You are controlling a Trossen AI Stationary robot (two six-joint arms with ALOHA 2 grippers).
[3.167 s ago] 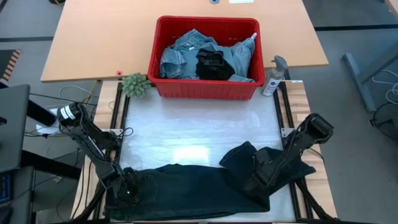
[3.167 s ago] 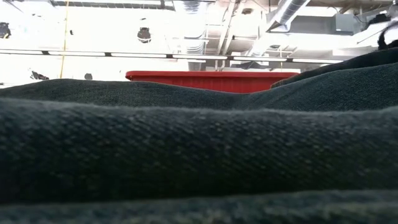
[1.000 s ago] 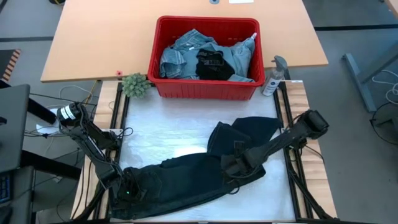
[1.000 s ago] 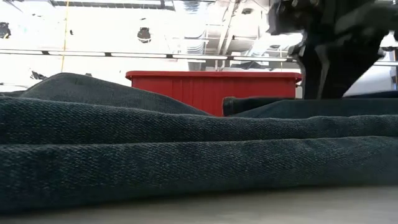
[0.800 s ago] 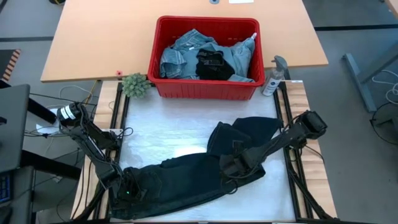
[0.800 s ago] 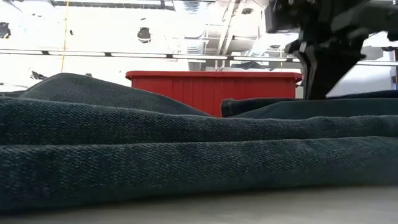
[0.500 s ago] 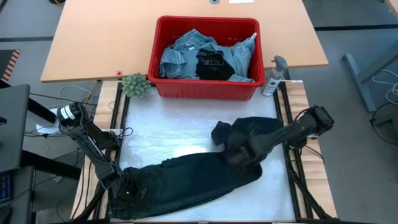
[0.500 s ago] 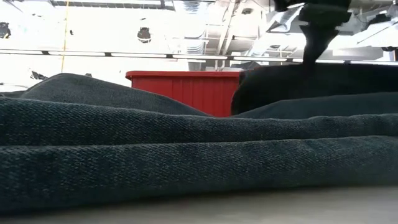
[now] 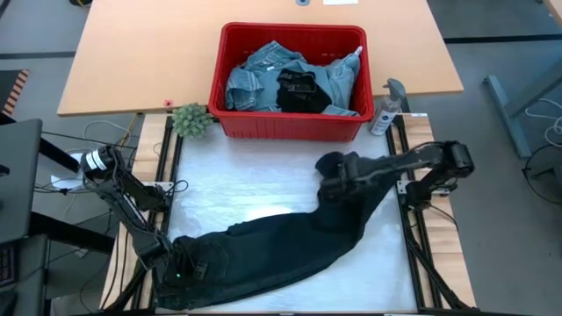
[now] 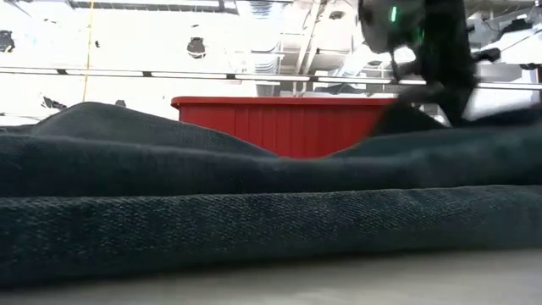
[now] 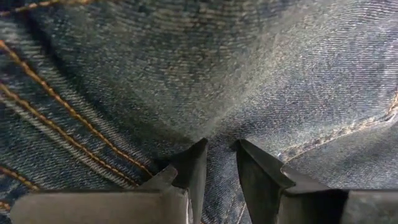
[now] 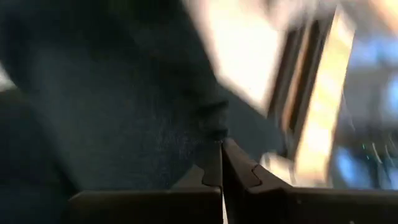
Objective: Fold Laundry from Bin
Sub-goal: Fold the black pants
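Left arm ran from the left edge of the high view down to the lower left, its left gripper [image 9: 182, 272] low on the near-left end of the dark jeans [image 9: 272, 250]. In the left wrist view the fingers [image 11: 186, 171] stood narrowly apart with a ridge of denim pinched between them, orange stitching alongside.

Jeans lay as one long strip, long axis diagonal from the lower left of the high view up to right of centre, waist end lower left, the other end bunched and lifted at the upper right. Low view showed the denim as a thick fold across the whole front of the frame.

White work surface [image 9: 255, 189] was bare in the upper left and centre, and again in the lower right under the strip. Small green plant [image 9: 191, 120] sat at its upper left corner. Red bin [image 9: 290, 127] stood at top centre, apart from the jeans, holding light blue denim pieces [image 9: 255, 79] and a black garment [image 9: 300, 88]. Spray bottle [image 9: 386, 107] stood just beside the bin's right wall.

Right arm reached in from the right edge, stretched leftward nearly level. Right gripper [image 9: 335, 168] was clamped tight on the bunched jeans end, just below the bin's right half; right wrist view showed the fingers [image 12: 211, 165] pressed together on dark cloth, picture blurred.
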